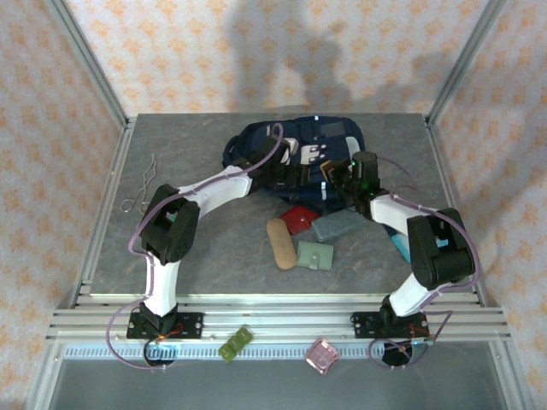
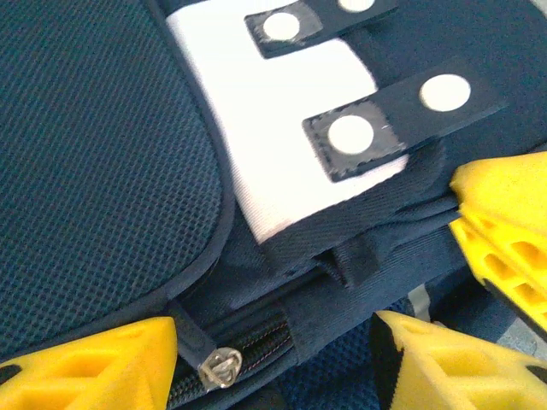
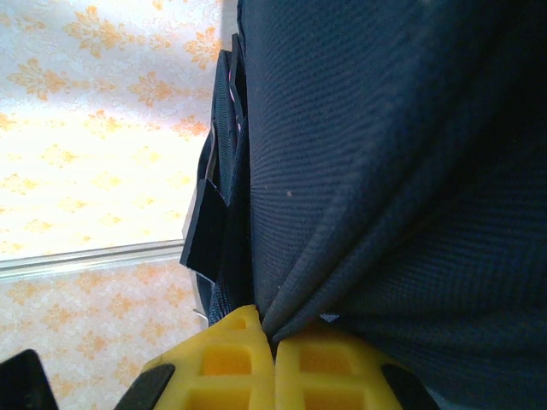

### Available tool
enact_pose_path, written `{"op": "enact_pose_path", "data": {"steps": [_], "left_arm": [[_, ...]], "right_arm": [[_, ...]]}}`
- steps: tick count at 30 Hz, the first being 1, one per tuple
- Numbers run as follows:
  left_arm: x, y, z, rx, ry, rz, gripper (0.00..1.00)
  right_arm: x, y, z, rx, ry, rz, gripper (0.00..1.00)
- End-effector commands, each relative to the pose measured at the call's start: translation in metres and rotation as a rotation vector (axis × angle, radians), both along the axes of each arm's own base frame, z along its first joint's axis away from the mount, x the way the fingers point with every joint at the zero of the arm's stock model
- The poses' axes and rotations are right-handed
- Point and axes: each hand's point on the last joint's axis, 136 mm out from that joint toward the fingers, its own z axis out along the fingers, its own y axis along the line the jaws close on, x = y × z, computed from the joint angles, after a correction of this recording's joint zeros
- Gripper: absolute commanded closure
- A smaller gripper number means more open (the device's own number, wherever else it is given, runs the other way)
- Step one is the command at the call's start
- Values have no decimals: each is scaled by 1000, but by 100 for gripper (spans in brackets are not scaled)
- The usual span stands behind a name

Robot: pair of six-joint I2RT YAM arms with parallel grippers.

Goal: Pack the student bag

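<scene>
Navy fabric is bunched between the pressed-together fingers of my right tool (image 3: 273,342). It pinches a fold of the student bag (image 1: 295,149), the large navy-blue backpack with white and grey patches lying at the far middle of the grey desk (image 1: 214,248). I judge that grip is there to steady or lift the cloth. My left tool (image 2: 273,363) stands spread over the small metal zip puller (image 2: 220,366), gripping nothing (likely placed to work the zip). What the bag holds I cannot tell, as its inside is hidden. Unpacked on the desk near it lie a flat red pouch (image 1: 299,219), a grey-green pouch (image 1: 338,225), a tan oblong case (image 1: 279,243) and a small green wallet (image 1: 315,254).
</scene>
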Motion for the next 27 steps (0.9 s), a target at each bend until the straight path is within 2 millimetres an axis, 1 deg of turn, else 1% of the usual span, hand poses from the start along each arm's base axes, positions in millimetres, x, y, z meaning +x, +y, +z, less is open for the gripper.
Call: {"op": "enact_pose_path", "data": {"steps": [1, 3, 6, 9, 11, 15, 18, 22, 27], "left_arm": [[6, -10, 15, -3, -59, -68, 39], [8, -9, 20, -13, -87, -63, 39], [6, -13, 27, -46, -112, -87, 39], [7, -15, 14, -16, -78, -102, 39], [7, -15, -2, 17, -43, -113, 39], [1, -8, -23, 64, 14, -109, 42], [-5, 2, -29, 99, 25, -86, 45], [-11, 13, -24, 140, 23, -73, 56], [-23, 22, -23, 176, 65, -78, 66]], "right_arm": [[2, 19, 43, 44, -157, 99, 100], [1, 19, 41, 46, -154, 102, 100], [1, 20, 41, 50, -152, 101, 100], [2, 20, 41, 53, -152, 100, 100], [3, 20, 42, 53, -152, 100, 100], [4, 19, 43, 43, -154, 95, 100], [6, 19, 43, 40, -154, 95, 100], [9, 19, 41, 40, -151, 95, 100], [9, 16, 38, 44, -145, 89, 100]]}}
